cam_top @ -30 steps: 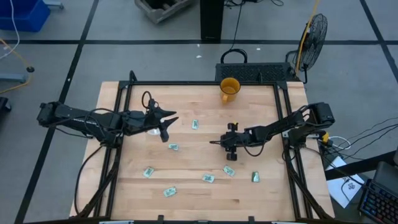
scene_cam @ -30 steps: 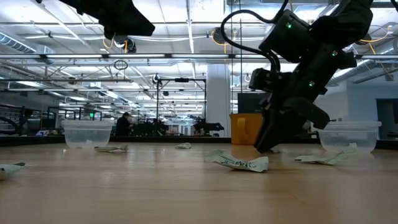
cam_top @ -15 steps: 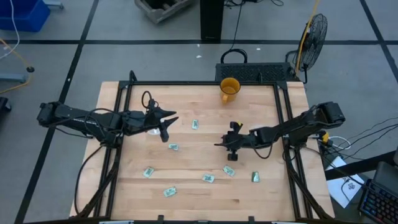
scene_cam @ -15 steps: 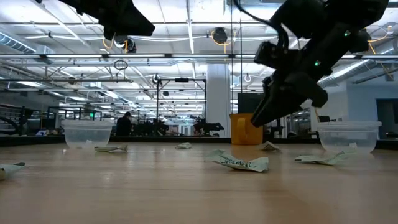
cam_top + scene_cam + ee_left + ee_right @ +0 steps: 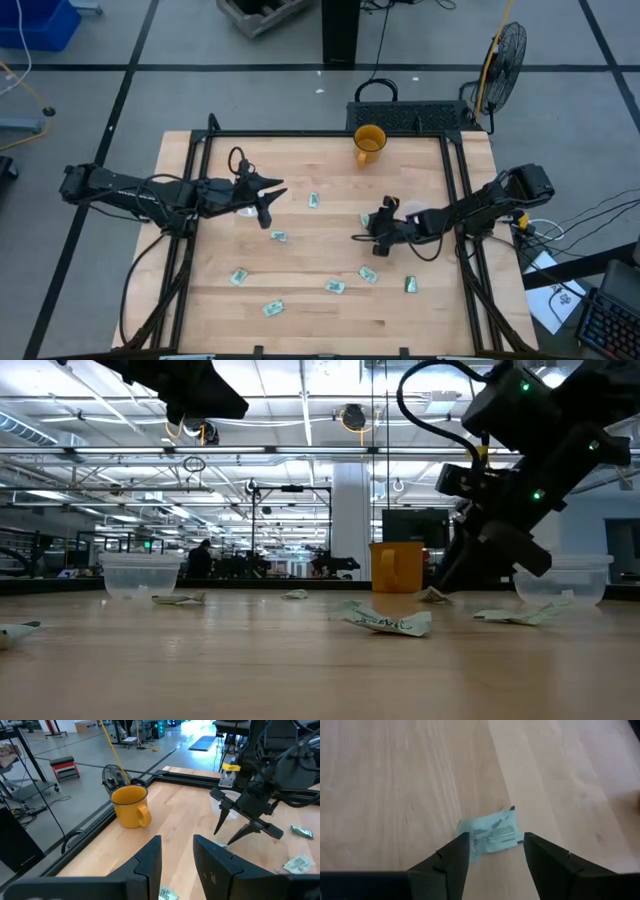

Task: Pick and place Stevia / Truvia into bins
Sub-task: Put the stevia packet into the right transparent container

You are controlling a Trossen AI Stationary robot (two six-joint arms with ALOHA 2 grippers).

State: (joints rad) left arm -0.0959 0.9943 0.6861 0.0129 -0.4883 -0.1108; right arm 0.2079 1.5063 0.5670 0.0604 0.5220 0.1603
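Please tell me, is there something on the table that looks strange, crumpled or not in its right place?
Yes. The nearest packet in the low view lies bent and crumpled, not flat. A yellow mug stands at the table's far edge, unlike the clear cups. The right gripper hovers open over one flat packet.

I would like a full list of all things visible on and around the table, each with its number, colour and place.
sweetener packets: about eight, pale green and white, scattered on the table
clear cups: two, whitish, one at each side
mug: one, yellow-orange, back edge
table: one, light wood, black frame
fan: one, black, floor behind the table
left end effector: one, dark, open, above the left cup
right end effector: one, dark, open, over a packet lying on the table
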